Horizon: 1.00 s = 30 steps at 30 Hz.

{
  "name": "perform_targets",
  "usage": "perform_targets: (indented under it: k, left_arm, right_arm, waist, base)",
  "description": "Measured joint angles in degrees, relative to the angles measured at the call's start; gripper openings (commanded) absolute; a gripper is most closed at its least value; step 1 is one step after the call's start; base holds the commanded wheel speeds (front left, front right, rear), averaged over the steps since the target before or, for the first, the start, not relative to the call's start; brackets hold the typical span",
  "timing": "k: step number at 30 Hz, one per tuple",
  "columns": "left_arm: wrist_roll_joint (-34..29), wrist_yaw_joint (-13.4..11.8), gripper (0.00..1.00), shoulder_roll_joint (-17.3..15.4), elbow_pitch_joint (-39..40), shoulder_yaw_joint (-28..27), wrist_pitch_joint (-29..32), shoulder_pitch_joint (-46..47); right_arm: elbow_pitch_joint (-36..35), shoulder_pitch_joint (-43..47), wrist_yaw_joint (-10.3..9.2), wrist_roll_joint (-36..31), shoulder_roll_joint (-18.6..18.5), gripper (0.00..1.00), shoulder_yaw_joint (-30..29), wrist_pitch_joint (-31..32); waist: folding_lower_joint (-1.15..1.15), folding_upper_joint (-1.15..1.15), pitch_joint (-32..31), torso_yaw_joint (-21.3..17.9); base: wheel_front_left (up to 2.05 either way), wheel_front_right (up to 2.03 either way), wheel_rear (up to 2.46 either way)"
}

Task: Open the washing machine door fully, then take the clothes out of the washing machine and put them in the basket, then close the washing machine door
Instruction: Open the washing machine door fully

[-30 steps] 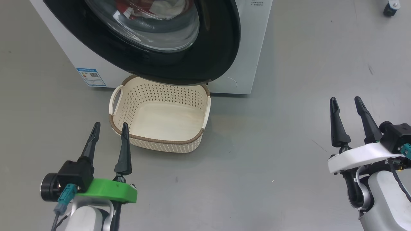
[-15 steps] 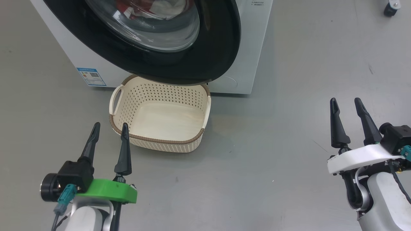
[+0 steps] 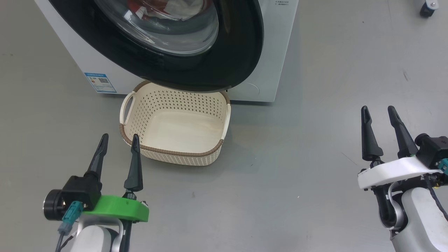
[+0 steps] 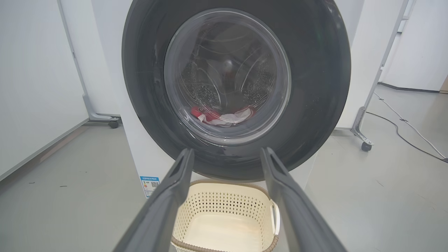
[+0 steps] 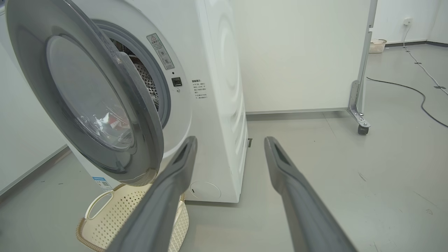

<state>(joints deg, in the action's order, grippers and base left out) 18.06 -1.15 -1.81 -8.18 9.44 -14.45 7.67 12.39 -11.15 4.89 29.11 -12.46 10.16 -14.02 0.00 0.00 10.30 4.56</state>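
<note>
- Washing machine door (image 3: 241,52): upper centre of the head view, standing partly open. The right wrist view shows a gap between its free edge and the washing machine (image 5: 224,87).
- Handling of the door (judged): rigid and hinged, so it should swing rather than lift. The glossy black rim is likely slippery and the bulging glass is no place to press. The free edge, at the right side of the rim in the head view, suits a finger hooked behind it.
- Clothes (image 4: 218,116): a red and white heap low in the drum, seen through the glass at the centre of the left wrist view.
- Handling of the clothes (judged): soft, light and limp. A raised fold is best pinched, and trailing cloth may catch on the seal.
- Basket (image 3: 182,159): on the floor at centre, empty, with its far rim under the door's lower edge. It is probably light enough to slide if bumped.
- Left pincer (image 3: 119,136): lower left, fingers spread, holding nothing, just beside the basket's near corner.
- Right pincer (image 3: 377,107): lower right, fingers spread, holding nothing, well apart from the door.
</note>
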Motion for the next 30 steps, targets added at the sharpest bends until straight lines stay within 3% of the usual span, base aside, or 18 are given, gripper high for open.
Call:
perform_targets:
  k: [17, 30]
  left_arm:
    - [0.0, 0.0, 1.0, -0.01, 1.2, 0.32, 0.0, 0.02]
    - [0.02, 0.29, 1.0, -0.08, 2.26, 2.64, 0.0, 1.24]
  right_arm:
    - [-2.19, -0.49, 0.33, -1.45, -1.16, 1.0, 0.37, -0.44]
    - [-5.19, -11.48, 1.02, -2.24, -4.81, 1.0, 0.38, 2.75]
  waist:
    - [0.0, 0.0, 1.98, 0.16]
    - [0.0, 0.0, 6.73, 1.17]
  base:
    - [0.0, 0.0, 0.0]
    - [0.0, 0.0, 0.0]
